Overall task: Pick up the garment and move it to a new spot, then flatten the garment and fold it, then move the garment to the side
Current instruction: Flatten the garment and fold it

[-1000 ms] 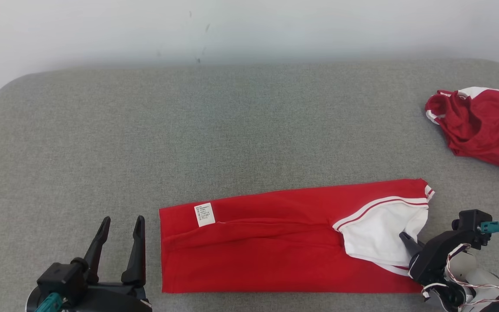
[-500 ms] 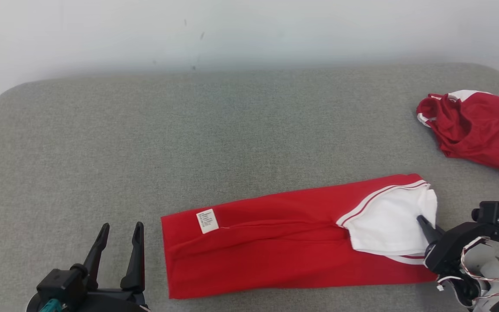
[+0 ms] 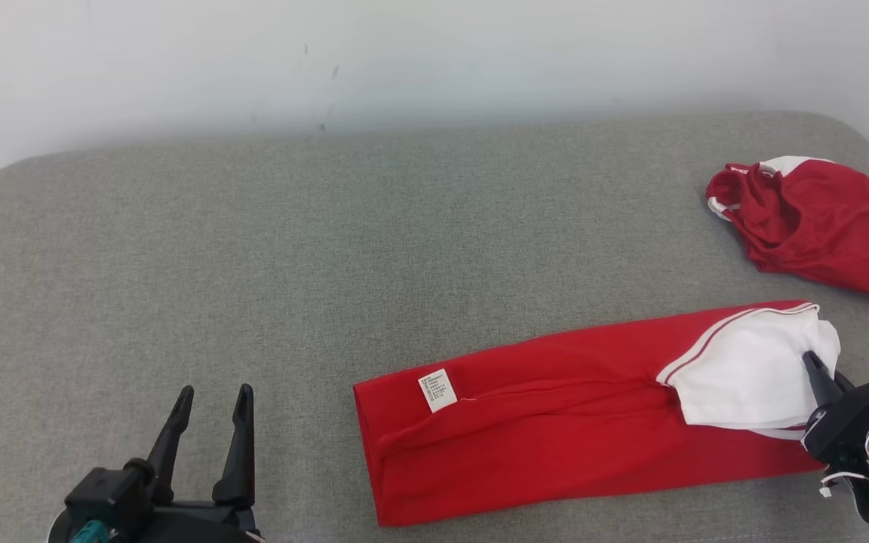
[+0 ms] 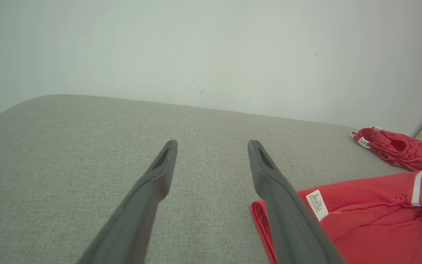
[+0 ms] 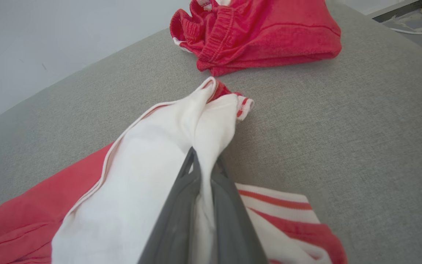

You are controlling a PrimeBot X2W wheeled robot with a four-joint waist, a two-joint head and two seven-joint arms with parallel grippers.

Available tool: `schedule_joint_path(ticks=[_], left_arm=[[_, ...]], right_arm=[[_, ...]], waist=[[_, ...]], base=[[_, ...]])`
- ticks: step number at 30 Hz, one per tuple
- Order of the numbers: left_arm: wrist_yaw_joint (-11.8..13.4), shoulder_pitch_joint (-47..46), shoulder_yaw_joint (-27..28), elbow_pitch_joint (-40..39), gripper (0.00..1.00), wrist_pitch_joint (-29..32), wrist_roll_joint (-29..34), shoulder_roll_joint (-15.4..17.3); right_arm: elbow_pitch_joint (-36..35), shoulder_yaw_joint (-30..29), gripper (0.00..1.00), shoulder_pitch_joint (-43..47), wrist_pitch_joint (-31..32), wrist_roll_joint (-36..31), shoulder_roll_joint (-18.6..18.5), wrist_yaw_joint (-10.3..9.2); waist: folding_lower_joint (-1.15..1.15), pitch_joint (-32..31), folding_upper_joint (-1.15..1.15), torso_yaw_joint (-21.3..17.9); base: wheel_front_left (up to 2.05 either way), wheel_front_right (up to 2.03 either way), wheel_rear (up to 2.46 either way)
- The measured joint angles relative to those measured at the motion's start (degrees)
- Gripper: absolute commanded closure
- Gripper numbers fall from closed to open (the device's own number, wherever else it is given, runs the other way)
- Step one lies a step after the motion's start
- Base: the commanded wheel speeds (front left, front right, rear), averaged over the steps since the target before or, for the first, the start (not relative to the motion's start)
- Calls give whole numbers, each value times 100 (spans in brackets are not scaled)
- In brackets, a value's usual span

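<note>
Right gripper (image 5: 204,158) pinches garment's (image 3: 555,430) white end near cushion's (image 3: 253,249) right edge; lift unclear. Left gripper (image 3: 212,392) spread, near garment's left edge. Broad cushion lies leftward and behind.

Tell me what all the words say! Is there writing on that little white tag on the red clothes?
The white tag on the folded red garment: rows of tiny print, too small and blurred to read.
The crumpled red garment: no writing shows on it.
No other words, numbers or signs can be made out.
</note>
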Motion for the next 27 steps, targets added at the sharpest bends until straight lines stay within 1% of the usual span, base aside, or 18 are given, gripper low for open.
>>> schedule_joint_path(ticks=[6,14,22,27], left_arm=[[-2,66,2,0,0,0,1,-25],[-53,66,-22,93,0,0,27,-66],[-53,99,-14,144,0,0,27,-99],[-53,115,-11,147,0,0,27,-131]], right_arm=[[-456,226,100,-8,-225,-244,22,0],[-1209,725,100,-34,-615,-862,-27,0],[-2078,1346,100,-4,-643,-1404,-314,0],[-2435,1613,100,28,-582,-1544,-348,0]], waist=[[0,-8,0,-6],[0,-98,0,29],[0,-246,0,106],[-1,-299,0,169]], base=[[0,0,0],[0,0,0],[0,0,0],[0,0,0]])
